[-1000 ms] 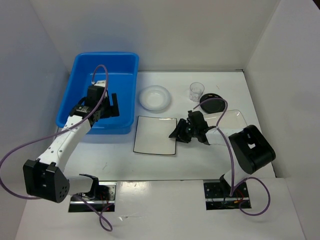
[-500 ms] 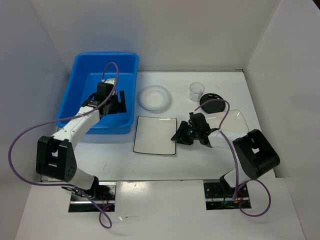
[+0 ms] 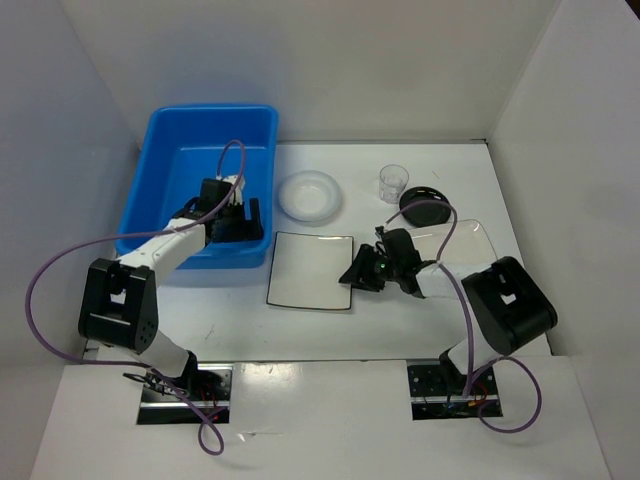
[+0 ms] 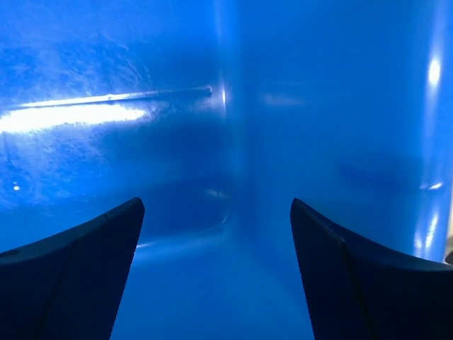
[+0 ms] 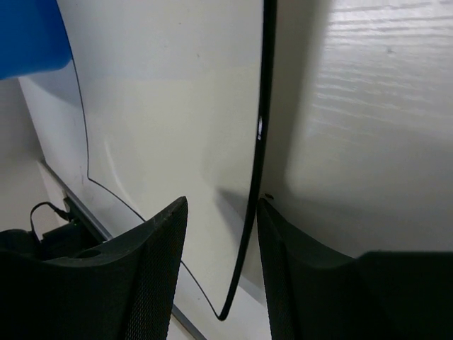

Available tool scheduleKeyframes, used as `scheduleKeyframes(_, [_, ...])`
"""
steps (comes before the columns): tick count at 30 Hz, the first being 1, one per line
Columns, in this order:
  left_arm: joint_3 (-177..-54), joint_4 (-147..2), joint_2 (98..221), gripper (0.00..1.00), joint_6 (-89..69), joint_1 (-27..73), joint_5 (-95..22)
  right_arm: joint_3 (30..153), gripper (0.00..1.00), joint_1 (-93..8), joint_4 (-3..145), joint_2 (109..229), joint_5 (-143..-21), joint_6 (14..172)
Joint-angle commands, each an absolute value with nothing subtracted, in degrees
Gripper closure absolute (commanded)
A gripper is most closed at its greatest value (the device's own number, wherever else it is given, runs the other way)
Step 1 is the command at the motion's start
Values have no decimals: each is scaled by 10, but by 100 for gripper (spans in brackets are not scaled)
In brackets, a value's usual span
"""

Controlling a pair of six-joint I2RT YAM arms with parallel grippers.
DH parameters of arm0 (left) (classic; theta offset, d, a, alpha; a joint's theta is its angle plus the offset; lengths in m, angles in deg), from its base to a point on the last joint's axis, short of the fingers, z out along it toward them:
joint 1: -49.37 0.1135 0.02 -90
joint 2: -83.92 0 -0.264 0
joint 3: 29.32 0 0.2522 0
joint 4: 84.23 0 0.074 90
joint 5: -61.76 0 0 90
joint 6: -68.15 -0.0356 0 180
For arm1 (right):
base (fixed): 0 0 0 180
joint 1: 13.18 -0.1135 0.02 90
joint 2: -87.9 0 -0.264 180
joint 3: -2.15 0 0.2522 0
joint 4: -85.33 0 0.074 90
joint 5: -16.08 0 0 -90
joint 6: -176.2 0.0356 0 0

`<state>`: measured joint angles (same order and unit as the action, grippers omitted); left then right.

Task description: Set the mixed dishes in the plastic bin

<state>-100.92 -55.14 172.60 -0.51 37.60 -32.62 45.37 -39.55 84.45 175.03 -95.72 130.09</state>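
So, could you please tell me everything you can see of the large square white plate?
The large white plate is flat, squarish with rounded corners and a thin dark edge, smooth and faintly glossy. It lies on the table between the blue bin and the right gripper, whose fingers straddle its right edge; a pinch cannot be confirmed.

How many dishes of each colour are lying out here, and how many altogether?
White: 2 (square plate, round dish)
Black: 1 (bowl)
Clear: 2 (cup, rectangular tray)
Total: 5
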Motion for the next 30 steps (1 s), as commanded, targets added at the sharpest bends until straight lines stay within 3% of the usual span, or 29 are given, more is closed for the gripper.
scheduleKeyframes(1, [-1001, -576, 1725, 9, -2, 374, -361, 452, 50, -394, 857, 1800, -962, 1276])
scheduleKeyframes(15, [-984, -576, 1730, 6, -13, 374, -376, 485, 46, -394, 925, 1805, -1009, 1233])
scheduleKeyframes(30, [-984, -570, 1730, 6, -13, 374, -357, 519, 46, -394, 1039, 1957, -1064, 1279])
